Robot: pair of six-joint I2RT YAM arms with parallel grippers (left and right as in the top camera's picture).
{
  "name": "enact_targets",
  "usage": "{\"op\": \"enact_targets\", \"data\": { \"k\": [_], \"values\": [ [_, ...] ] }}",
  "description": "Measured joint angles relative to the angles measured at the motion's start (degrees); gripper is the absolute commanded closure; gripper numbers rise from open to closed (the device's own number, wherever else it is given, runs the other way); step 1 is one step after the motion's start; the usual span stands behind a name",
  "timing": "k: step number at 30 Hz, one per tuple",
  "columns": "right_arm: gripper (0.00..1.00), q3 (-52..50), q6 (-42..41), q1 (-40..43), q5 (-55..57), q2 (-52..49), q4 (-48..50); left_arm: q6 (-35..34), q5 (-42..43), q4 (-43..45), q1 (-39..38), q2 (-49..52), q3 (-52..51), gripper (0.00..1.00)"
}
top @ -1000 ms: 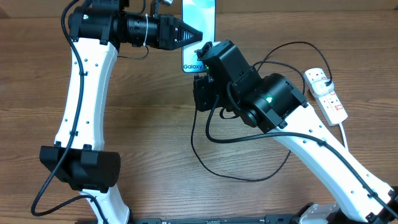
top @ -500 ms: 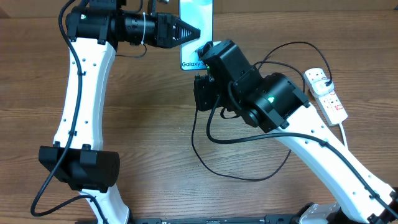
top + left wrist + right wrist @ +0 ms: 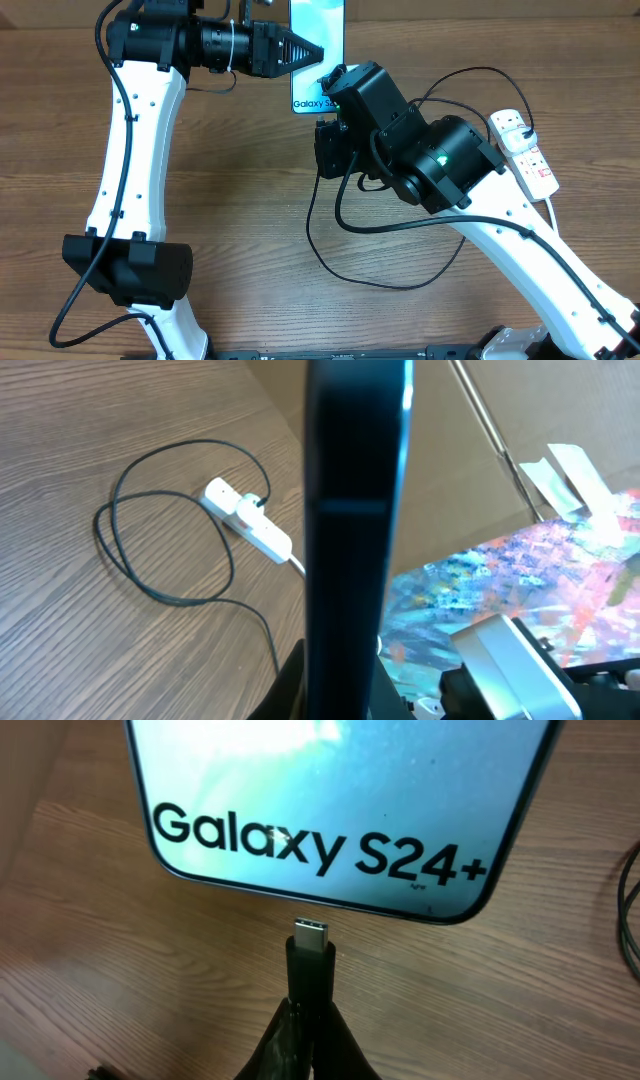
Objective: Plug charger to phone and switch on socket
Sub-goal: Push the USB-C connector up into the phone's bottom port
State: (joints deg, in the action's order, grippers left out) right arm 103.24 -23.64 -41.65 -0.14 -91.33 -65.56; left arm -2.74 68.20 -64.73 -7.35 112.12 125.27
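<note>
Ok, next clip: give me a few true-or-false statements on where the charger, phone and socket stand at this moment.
1. The charger tip is seated in the phone. False: the right wrist view shows a gap between the tip and the phone's bottom edge.
2. The right gripper holds the charger just behind its tip. True.
3. The left gripper grips the phone. True.
4. The socket lies on the robot's left side. False: it lies far on the robot's right side.
5. The phone's screen is dark. False: it is lit and reads Galaxy S24+.
</note>
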Motion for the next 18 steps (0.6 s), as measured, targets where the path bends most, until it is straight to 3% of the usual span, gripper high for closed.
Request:
{"op": "enact_targets", "data": {
  "k": [18],
  "values": [
    [0.96, 0.00, -0.35, 0.00, 0.02, 0.00, 0.94, 0.00, 1.60, 0.22, 0.00, 0.00, 0.00, 0.96]
  ]
}}
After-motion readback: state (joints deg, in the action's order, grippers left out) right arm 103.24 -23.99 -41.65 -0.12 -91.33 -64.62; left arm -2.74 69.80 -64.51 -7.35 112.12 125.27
